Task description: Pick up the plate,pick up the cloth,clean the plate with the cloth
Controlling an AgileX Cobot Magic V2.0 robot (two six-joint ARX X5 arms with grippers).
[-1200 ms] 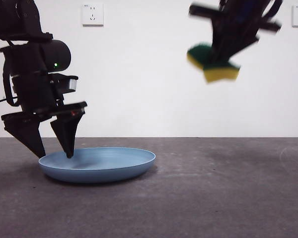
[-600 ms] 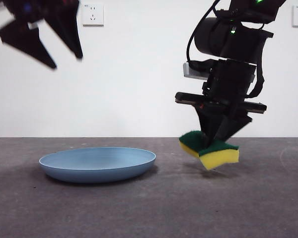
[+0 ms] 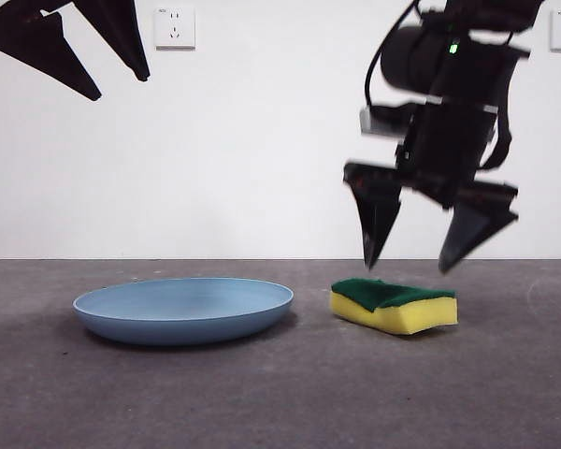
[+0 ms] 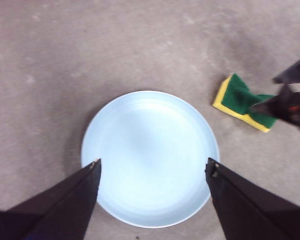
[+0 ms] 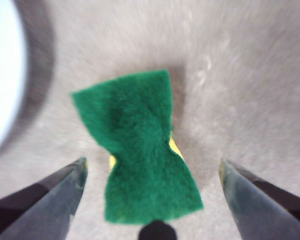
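The right gripper (image 3: 411,265) hangs just above the sponge (image 3: 395,305), jaws spread wide and holding nothing. Its two tips point down, clear of the foam, with open air between them and the green top. In the right wrist view the sponge (image 5: 140,150) lies between the jaws with bare table on either side of it. That view is blurred, so how much room there is cannot be read closely. The sponge lies flat on the table (image 3: 355,393), green layer up, pinched in at the middle. Its near edge lies apart from the plate's rim, with a strip of table between.

The left gripper (image 3: 98,65) is high above the plate (image 3: 183,310), jaws part open and empty. In the left wrist view the plate (image 4: 150,157) fills the span between the jaw tips, its rim reaching about to each. The plate rests flat, with bare table all round it.
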